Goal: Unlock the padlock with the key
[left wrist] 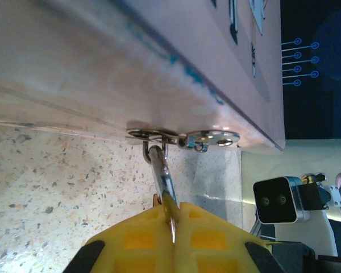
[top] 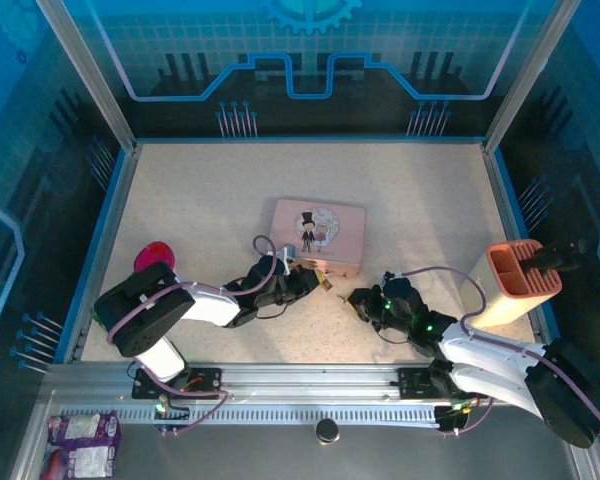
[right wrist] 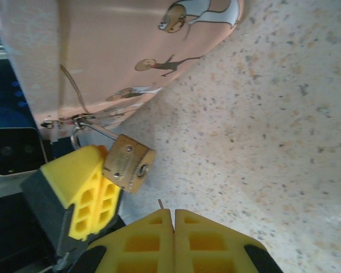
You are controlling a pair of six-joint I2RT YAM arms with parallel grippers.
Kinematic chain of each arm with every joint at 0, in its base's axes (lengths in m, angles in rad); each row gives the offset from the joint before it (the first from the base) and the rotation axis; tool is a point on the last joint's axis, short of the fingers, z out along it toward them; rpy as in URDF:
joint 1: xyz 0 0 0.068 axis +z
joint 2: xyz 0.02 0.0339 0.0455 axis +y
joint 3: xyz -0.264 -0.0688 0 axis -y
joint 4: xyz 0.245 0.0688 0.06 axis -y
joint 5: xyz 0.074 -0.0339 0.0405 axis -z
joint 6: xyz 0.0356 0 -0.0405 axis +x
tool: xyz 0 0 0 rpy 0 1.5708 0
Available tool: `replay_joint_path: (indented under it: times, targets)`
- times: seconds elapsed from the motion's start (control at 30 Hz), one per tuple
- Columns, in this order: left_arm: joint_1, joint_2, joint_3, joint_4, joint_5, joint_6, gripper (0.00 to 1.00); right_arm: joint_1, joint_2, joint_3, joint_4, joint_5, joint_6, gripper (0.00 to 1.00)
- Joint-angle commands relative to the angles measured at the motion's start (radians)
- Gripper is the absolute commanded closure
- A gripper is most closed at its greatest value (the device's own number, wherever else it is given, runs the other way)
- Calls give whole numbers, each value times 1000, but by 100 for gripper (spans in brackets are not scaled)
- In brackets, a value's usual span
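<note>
A speckled beige tabletop (top: 180,200) lies inside blue circuit-patterned walls (top: 310,60). The padlock (right wrist: 128,165) hangs from the hasp (left wrist: 210,138) on the near side of the pink tin (top: 318,232), with the left gripper (left wrist: 173,209) pinching it. Just beside the tin, the right gripper (right wrist: 174,211) has its jaws pressed together on the key (right wrist: 160,203).

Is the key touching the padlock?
Apart. The right wrist view shows the key poking out of the shut right gripper, with a clear gap to the padlock.
</note>
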Motion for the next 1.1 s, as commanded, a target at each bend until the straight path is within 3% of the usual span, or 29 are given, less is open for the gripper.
replay_joint_path:
  times: [0.0,0.43,0.67,0.93,1.07]
  targets:
    - [-17,-26,1,114,40,-7,100,-25,-8,-3,36,-19,64,100]
    - [-16,-11,-3,172,39,-49,100,-56,147,-29,272,-82,143,100]
    - [-15,-73,10,-155,-28,58,99,-58,78,-14,118,-54,78,100]
    - [-20,-69,25,-286,-99,152,98,-69,-86,-24,-69,-11,-10,100]
    - [-23,-63,39,-347,-144,213,92,-73,-140,-13,-152,-8,-40,100]
